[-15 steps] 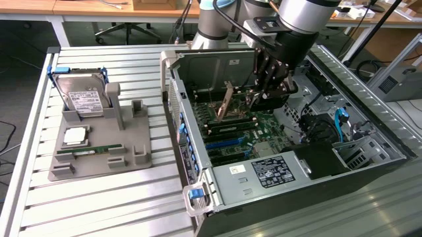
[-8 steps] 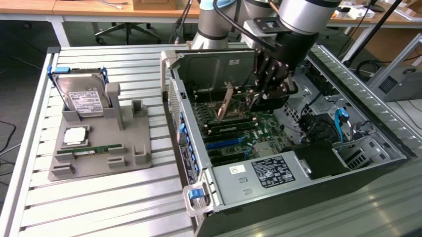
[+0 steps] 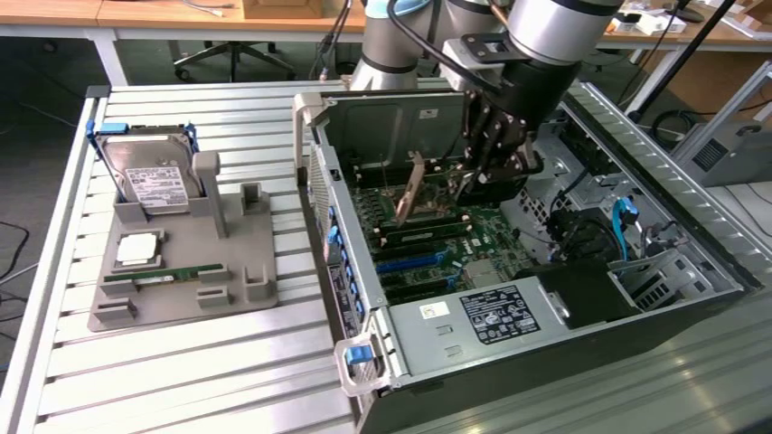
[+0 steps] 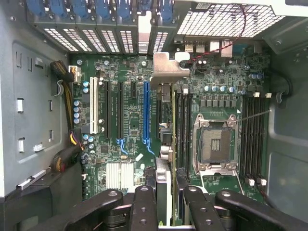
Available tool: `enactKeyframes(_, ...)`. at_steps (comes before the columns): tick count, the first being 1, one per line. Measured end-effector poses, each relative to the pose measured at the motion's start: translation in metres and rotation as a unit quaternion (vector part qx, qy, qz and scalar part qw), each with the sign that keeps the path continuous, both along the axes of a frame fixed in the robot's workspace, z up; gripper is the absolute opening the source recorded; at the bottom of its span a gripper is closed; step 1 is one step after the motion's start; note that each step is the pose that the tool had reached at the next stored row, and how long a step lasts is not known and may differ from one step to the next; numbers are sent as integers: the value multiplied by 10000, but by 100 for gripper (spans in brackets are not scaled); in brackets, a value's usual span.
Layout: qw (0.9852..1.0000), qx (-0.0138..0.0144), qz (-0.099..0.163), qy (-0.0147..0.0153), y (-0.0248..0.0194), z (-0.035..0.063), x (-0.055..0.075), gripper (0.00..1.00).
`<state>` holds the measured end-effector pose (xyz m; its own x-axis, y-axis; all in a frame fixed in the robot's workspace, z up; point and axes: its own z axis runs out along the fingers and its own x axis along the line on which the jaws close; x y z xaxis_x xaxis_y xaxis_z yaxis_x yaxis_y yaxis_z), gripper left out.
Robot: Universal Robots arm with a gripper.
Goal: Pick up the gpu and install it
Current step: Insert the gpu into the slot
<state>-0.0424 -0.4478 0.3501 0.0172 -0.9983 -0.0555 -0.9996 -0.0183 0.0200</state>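
My gripper (image 3: 493,172) is lowered inside the open computer case (image 3: 675,307), above the motherboard (image 3: 483,240). It is shut on the gpu (image 4: 172,115), a thin card seen edge-on in the wrist view with its silver end bracket (image 4: 168,72) toward the case's slot openings. My fingers (image 4: 144,207) clamp the card from both sides. In the exterior view the gpu (image 3: 417,185) hangs upright over the board. The card lines up alongside the blue expansion slot (image 4: 146,110), between that slot and the memory slots; whether it touches the board I cannot tell.
On the slatted table at the exterior view's left, a grey fixture (image 3: 248,289) holds a hard drive (image 3: 151,176), a CPU (image 3: 139,246) and a RAM stick (image 3: 163,273). The power supply (image 3: 483,316), cables (image 3: 621,221) and the CPU socket (image 4: 215,142) crowd the case.
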Motion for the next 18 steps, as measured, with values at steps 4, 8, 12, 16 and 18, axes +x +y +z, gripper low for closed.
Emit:
enactKeyframes(4,10000,-8,0,0,-5,-12,-9,27)
enactKeyframes(8,10000,-9,0,0,-11,-21,-19,27)
enactKeyframes(12,10000,-10,0,0,-16,-32,-28,27)
enactKeyframes(16,10000,-10,0,0,-21,-43,-37,27)
enactKeyframes(18,10000,-9,0,0,-23,-47,-40,27)
